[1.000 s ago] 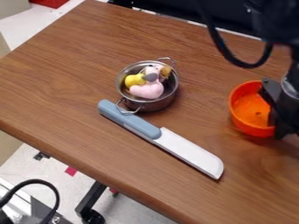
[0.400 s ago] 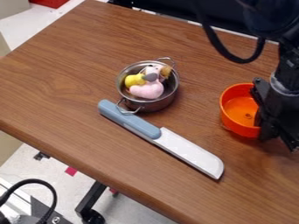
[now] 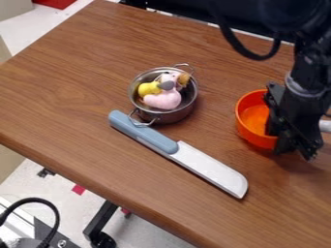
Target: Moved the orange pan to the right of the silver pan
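Observation:
At the right of the table, my gripper [image 3: 277, 121] is low over the right side of the orange pan [image 3: 249, 118] and hides part of its rim and inside. The pan's left wall and part of its floor show. Further left, near the table's middle, stands the silver pan [image 3: 176, 114] with two wire handles. Inside it lie a pink plush toy, a yellow one and a grey-tipped piece. The orange pan is to the right of the silver pan, with bare wood between them.
A toy knife [image 3: 205, 167] with a blue-grey handle and white blade lies diagonally in front of the silver pan, its handle end close to that pan's front handle. The wooden table's [image 3: 84, 150] front edge runs from left down to lower right. A black cable hangs at the upper right.
The orange pan has shifted left, nearer the silver pan, and my gripper has moved left along with it. The silver pan and the knife have stayed where they were.

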Action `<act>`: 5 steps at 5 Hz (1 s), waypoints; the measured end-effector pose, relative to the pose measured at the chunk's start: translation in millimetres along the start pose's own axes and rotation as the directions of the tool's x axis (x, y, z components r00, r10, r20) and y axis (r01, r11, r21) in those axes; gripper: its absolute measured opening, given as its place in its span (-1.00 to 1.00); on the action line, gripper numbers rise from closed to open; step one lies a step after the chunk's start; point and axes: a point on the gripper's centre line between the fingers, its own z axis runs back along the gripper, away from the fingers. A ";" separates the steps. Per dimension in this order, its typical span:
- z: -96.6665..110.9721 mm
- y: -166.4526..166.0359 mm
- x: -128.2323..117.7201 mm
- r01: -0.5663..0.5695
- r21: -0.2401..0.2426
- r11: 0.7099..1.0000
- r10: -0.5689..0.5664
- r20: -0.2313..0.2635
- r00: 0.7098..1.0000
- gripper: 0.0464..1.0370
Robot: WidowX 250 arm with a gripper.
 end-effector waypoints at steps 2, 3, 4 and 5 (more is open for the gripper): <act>15.8 16.1 -7.0 -0.040 -0.023 0.999 0.041 0.019 0.999 0.75; 23.6 26.5 -13.2 -0.060 -0.081 0.995 0.059 -0.014 0.998 0.92; 36.8 39.2 -19.0 -0.065 -0.143 0.988 0.065 -0.007 0.998 0.92; 51.3 47.7 -30.4 -0.029 -0.205 0.978 0.031 0.009 0.999 0.92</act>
